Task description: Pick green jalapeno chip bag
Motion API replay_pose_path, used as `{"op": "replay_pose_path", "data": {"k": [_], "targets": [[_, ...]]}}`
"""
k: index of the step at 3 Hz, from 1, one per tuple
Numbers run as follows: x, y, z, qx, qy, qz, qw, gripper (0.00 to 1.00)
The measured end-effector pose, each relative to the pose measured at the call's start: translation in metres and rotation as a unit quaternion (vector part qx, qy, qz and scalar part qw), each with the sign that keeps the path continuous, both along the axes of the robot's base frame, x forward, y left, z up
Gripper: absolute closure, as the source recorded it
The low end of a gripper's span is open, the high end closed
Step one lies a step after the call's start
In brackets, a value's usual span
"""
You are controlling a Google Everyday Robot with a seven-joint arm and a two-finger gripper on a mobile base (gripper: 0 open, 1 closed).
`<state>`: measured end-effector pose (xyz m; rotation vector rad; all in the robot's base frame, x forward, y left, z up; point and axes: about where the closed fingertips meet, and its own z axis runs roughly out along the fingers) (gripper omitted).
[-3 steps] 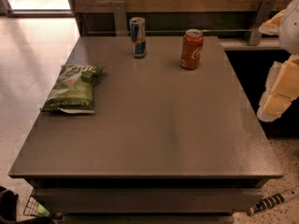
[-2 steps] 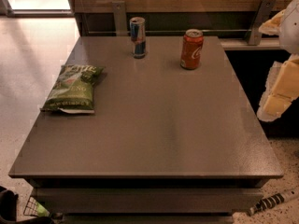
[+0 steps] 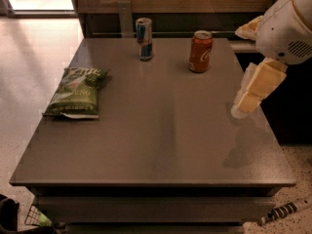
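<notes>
Lying flat near the left edge of the bench [image 3: 161, 140], the green jalapeno chip bag [image 3: 75, 94] shows its olive-green face and pale lettering upward. Its white bottom edge points toward the front of the bench and its top toward the back. Nothing touches it.

At the back of the bench stand two cans, both upright. A slim blue-and-silver can [image 3: 144, 39] is left of centre, and an orange soda can [image 3: 200, 51] is to its right. They stand apart from each other and well away from the bag.

The gripper [image 3: 241, 106] hangs over the right edge of the bench, well apart from the bag and on the opposite side. It slants down and to the left from the white rounded arm housing [image 3: 287, 28] in the upper right corner. It is cream-coloured and seen from the side, and it is spread. No object is visible in it. Its shadow falls on the bench top just below it.

A pale speckled floor [image 3: 34, 57] lies to the left of the bench.
</notes>
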<state>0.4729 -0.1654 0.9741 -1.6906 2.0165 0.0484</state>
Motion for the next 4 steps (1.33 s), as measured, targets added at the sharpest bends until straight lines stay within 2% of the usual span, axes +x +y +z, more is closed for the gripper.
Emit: {"op": "replay_pose_path", "data": {"k": [1, 2, 3, 4], "targets": [[0.028, 0.049, -0.011, 0.082, -0.014, 0.048, 0.9954, 0.00], [0.049, 0.097, -0.018, 0.125, -0.017, 0.091, 0.9879, 0.00], [0.063, 0.141, -0.031, 0.120, -0.013, 0.111, 0.9865, 0.00], [0.073, 0.176, -0.044, 0.092, -0.018, 0.111, 0.9894, 0.00]]}}
